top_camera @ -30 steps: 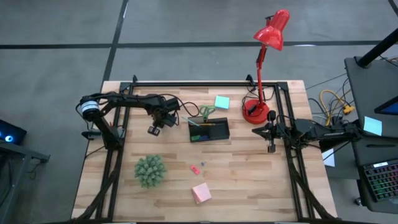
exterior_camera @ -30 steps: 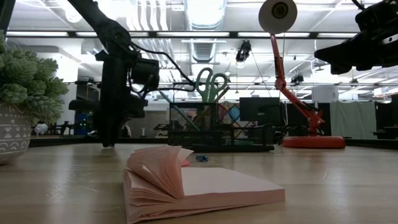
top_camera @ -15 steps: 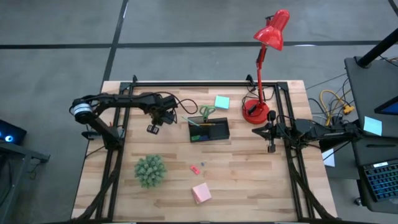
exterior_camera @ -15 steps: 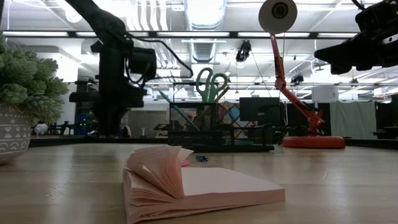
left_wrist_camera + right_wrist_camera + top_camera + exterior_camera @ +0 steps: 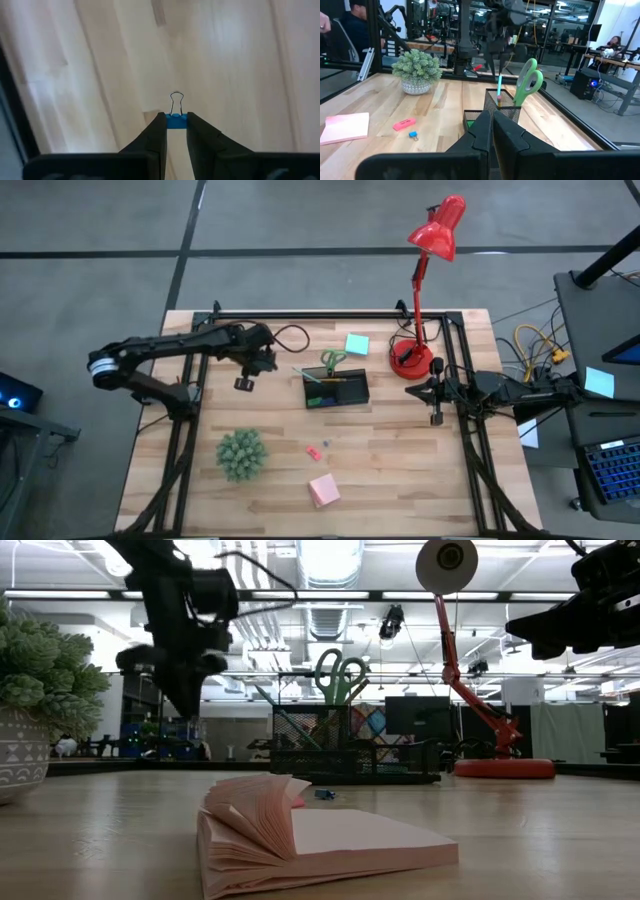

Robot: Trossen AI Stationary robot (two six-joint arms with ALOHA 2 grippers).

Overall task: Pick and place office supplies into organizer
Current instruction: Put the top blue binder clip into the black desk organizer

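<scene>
From above, the left claw (image 5: 244,383) hangs over the desk (image 5: 400,480) at about nine o'clock from the organizer (image 5: 336,389), near it but apart. The green-handled scissors (image 5: 332,360) stand at the organizer's far edge, with a yellow pencil (image 5: 334,379) lying across it. A teal sticky-note pad (image 5: 356,344) sits at one o'clock from the organizer. A pink eraser (image 5: 313,451), a pink sticky-note pad (image 5: 323,490) and the plant (image 5: 241,454) lie toward the near edge. The right claw (image 5: 436,418) waits at three o'clock, beside the red lamp (image 5: 412,358).

At desk level, the left claw (image 5: 186,690) is raised well clear of the wood, likely to carry its load over the organizer's (image 5: 350,752) mesh wall. The pad's (image 5: 310,840) curled pages show here only.

The left wrist view alone reveals the load: the left claw (image 5: 175,125) is clenched on a small blue binder clip (image 5: 175,120), wire loop pointing forward, bare desk beneath.

In the right wrist view the right claw (image 5: 492,122) is clenched on nothing, facing the organizer (image 5: 500,107). A second blue clip (image 5: 413,134) lies by the eraser (image 5: 404,124), awaiting collection.
</scene>
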